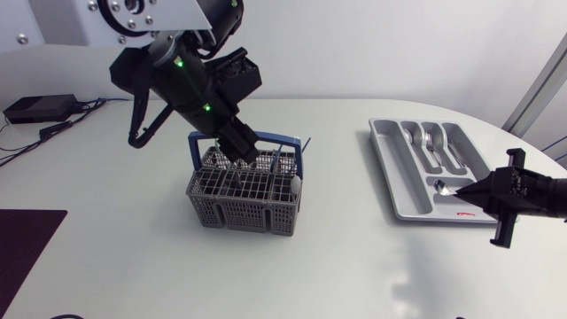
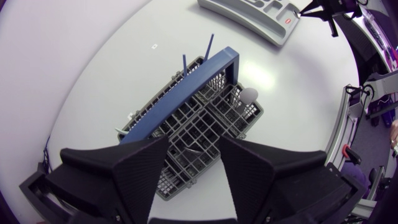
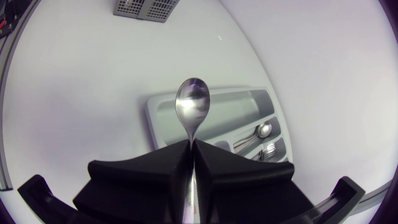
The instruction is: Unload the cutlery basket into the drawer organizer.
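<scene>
The left gripper (image 2: pixel 193 142) is hanging directly above the grey cutlery basket (image 1: pixel 232 197), which is standing near the middle of the counter (image 1: pixel 106 257). Its two fingers (image 2: pixel 140 171) are spread apart and are not gripping anything; below the gap between them the basket's grid is showing. The blue handle (image 2: pixel 186 93) is arching over the basket along its long axis, and in the head view this axis is running from one side of the counter to the other. Thin blue sticks (image 2: pixel 210 46) are standing upright at the far side of the basket, and a pale rounded piece (image 2: pixel 249 94) is sticking up at the end nearest the organizer.

The right gripper (image 3: pixel 191 163) is clenched on the handle of a metal spoon (image 3: pixel 191 106). The spoon's long axis is lying in line with the fingers, and its bowl is pointing straight ahead, away from the gripper and toward the basket side. The bowl is sitting over the near, crosswise compartment of the grey drawer organizer (image 1: pixel 403 206); I cannot tell whether it is touching the bottom. The organizer is lying on the right part of the counter, well apart from the basket, with its long axis running from far to near. Other cutlery (image 1: pixel 431 146) is lying lengthwise in its middle compartments.
</scene>
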Tool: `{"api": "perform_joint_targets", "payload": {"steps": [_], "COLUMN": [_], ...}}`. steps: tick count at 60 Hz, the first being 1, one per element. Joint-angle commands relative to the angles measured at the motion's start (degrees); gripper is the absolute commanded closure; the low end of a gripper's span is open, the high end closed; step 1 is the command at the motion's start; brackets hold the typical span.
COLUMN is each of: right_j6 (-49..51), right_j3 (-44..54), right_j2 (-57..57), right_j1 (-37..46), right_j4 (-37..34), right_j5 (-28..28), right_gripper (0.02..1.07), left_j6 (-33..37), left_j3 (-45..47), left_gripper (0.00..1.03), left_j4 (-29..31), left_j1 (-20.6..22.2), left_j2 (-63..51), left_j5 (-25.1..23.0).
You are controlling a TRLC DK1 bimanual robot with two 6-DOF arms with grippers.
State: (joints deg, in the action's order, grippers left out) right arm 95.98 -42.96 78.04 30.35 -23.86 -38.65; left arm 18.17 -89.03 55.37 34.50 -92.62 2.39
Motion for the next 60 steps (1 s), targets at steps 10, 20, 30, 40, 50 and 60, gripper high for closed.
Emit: {"api": "perform_joint_targets", "payload": {"steps": [10,20,30,40,50,60], "right_j6": [11.8,17.9,20.7,21.5,22.3,22.8], "right_j3": [-11.5,-14.2,-13.0,-12.9,-12.9,-12.9], "right_j2": [12.5,18.5,22.4,24.6,26.1,27.3], "right_j1": [6.2,7.1,6.0,4.8,3.5,2.4], "right_j4": [-6.3,-7.7,-4.4,-0.8,2.5,5.3], "right_j5": [-0.5,1.3,4.4,5.8,7.7,9.7], "right_gripper": [0.96,0.96,0.96,0.96,0.96,0.95], "left_j6": [-1.6,-2.5,-2.0,0.9,5.9,9.4], "left_j3": [1.7,1.4,-0.5,-1.1,-2.9,-5.5], "left_gripper": [0.46,0.46,0.44,0.42,0.4,0.36], "left_j4": [-0.4,-0.5,-1.1,-2.1,-2.9,-3.0], "left_j1": [-0.8,0.7,3.5,4.7,6.1,7.6], "left_j2": [1.0,0.5,0.0,-0.5,-2.1,-4.8], "left_j5": [0.0,0.0,0.0,0.0,0.0,-0.2]}}
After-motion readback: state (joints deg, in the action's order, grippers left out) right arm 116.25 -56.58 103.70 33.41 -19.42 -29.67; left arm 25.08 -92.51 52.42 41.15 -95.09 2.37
